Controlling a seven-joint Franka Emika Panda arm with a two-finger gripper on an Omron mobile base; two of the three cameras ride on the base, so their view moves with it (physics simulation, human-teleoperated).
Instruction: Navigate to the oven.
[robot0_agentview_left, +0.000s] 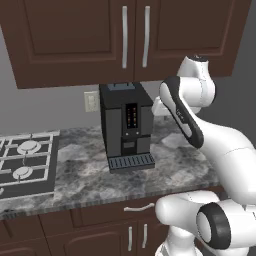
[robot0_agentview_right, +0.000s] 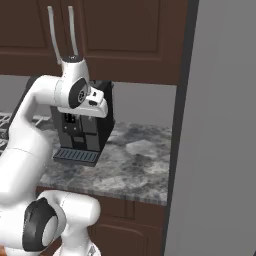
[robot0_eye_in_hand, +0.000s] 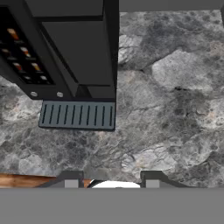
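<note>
The oven is out of view. My arm is folded up over a grey stone counter (robot0_agentview_left: 85, 172), with the hand (robot0_agentview_right: 95, 106) held high beside a black coffee machine (robot0_agentview_left: 126, 125). In the hand view my gripper (robot0_eye_in_hand: 111, 178) looks down at the counter (robot0_eye_in_hand: 175, 109) just right of the machine's drip tray (robot0_eye_in_hand: 76, 115). Its two fingertips (robot0_eye_in_hand: 72, 177) stand wide apart with nothing between them.
A gas cooktop (robot0_agentview_left: 25, 162) lies at the counter's left end. Dark brown wall cabinets (robot0_agentview_left: 100, 35) hang above and base cabinets (robot0_agentview_left: 100, 230) sit below. A tall grey panel (robot0_agentview_right: 220, 130) rises at the counter's right end. A wall socket (robot0_agentview_left: 91, 101) is left of the machine.
</note>
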